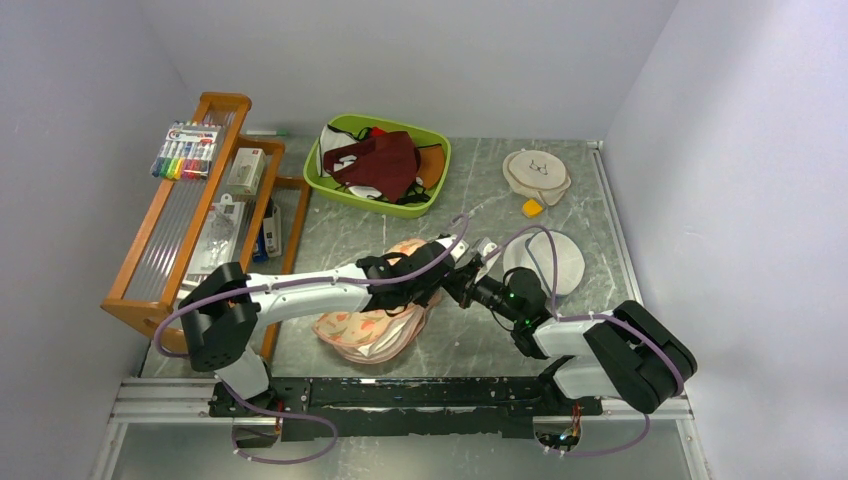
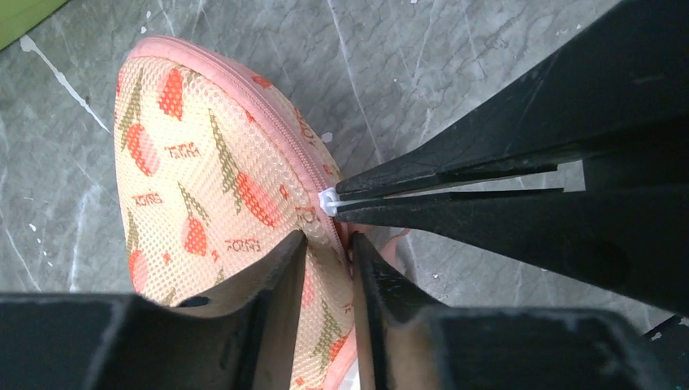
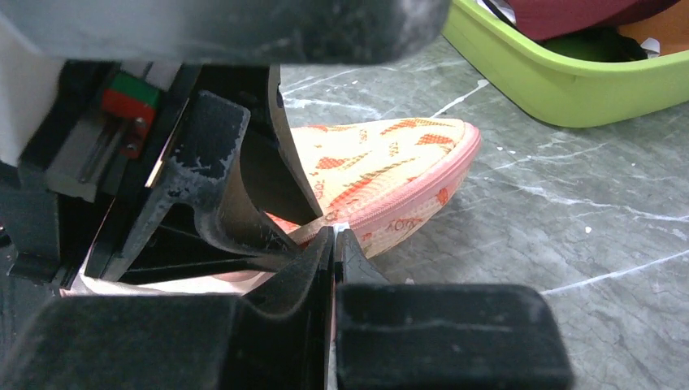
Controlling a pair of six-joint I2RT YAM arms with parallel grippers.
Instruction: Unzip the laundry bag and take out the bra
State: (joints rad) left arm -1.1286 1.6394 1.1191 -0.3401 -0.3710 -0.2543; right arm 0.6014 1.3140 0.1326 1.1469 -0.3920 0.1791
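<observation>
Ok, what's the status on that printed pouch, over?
Left gripper clamped on pouch edge. Right gripper pinching the white zip pull. Bra not visible. Nothing in the way.

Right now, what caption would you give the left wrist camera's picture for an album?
Left jaws hold the laundry bag beside its pink zip; right jaws pinch the white zip pull.

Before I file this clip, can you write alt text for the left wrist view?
The right claw, thin black fingers entering from the right, pinches the small white zip pull on the pink edging of the laundry bag. At the bottom, the left claw grips the printed bag's rim beside the zip, on a grey marbled table.
</observation>
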